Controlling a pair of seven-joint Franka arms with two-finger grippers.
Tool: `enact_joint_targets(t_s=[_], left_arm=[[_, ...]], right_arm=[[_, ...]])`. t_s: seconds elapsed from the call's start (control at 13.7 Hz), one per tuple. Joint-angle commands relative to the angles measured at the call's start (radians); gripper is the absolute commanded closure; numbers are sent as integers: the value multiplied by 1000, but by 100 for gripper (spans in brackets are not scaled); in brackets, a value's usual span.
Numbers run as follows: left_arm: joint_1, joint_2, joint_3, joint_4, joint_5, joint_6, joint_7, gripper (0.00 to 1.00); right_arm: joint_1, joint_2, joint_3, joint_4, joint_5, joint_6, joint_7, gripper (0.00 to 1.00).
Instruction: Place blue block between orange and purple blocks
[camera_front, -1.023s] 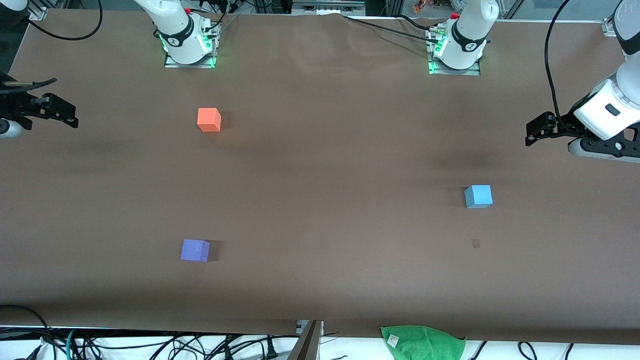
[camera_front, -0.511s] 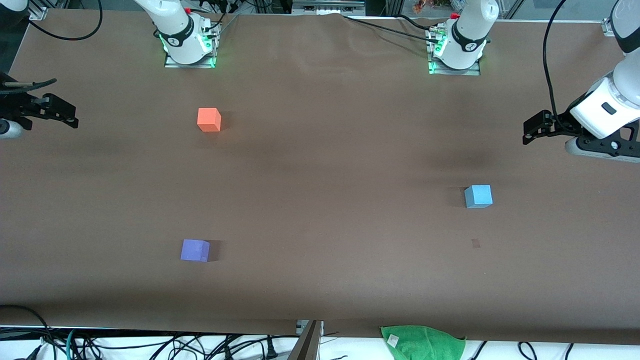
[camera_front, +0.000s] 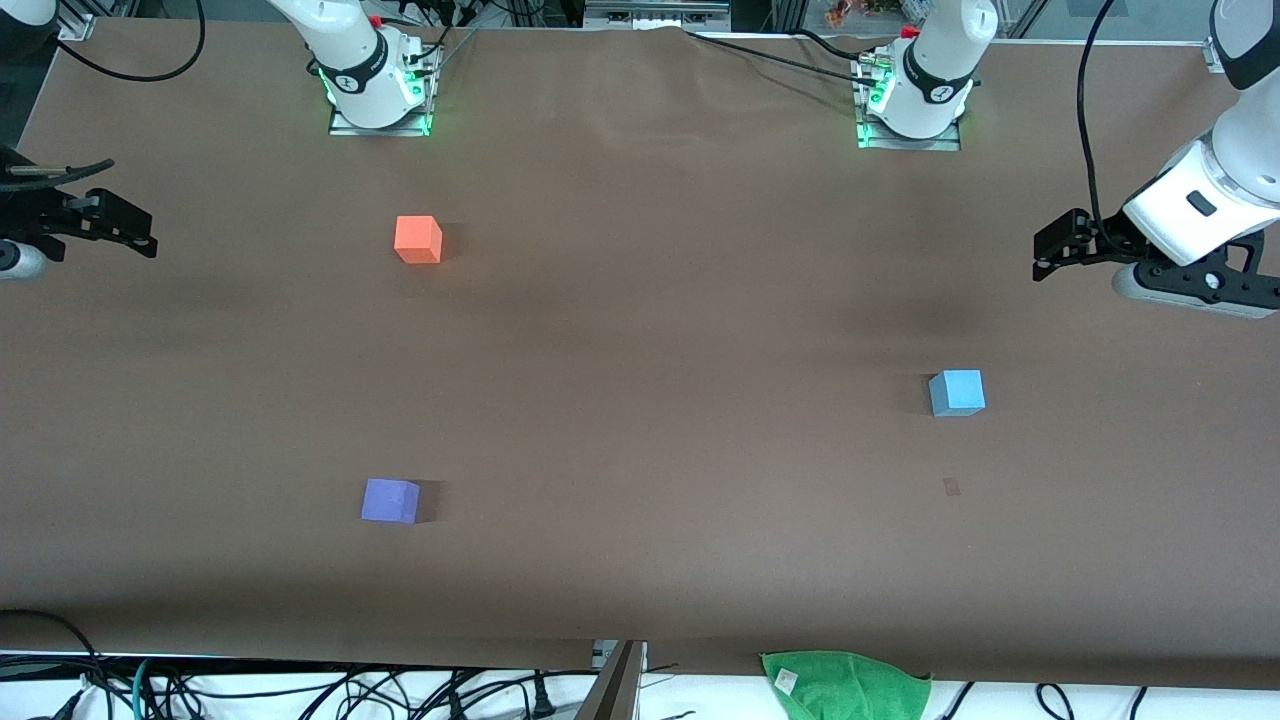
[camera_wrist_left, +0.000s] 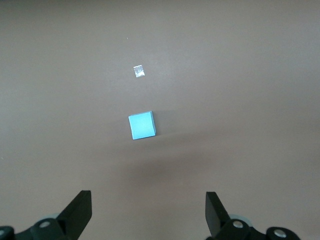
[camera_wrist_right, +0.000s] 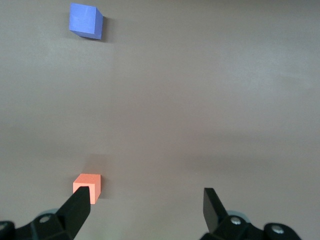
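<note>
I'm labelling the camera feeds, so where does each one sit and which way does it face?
Front view: high across the brown table, facing both arm bases; left gripper, right gripper.
Left wrist view: looks down past its open fingers at the small sky-blue cube, shared with front.
Right wrist view: open fingers, small orange-red cube, small violet-purple cube.

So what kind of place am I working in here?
Likely a robotics lab bench: a brown-covered table, two arm bases bolted along its edge, loose cables at the front, and plain colored test cubes.

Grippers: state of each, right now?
Left gripper: open, empty, over the table near the blue block.
Right gripper: open, empty.
</note>
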Motion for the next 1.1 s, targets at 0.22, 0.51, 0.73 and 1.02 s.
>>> enact_joint_targets(t_s=[0.22, 0.51, 0.73, 1.02], left_arm=[[1, 17, 2, 33, -2, -25, 4, 0], [12, 17, 6, 63, -2, -25, 1, 0], [13, 34, 6, 57, 1, -31, 3, 0], [12, 124, 6, 65, 75, -25, 3, 0]], right_arm=[[-13, 8, 9, 21, 2, -6, -5, 0], [-14, 8, 9, 21, 2, -6, -5, 0], [-14, 8, 10, 21, 3, -4, -5, 0], [-14, 8, 10, 21, 2, -4, -5, 0]])
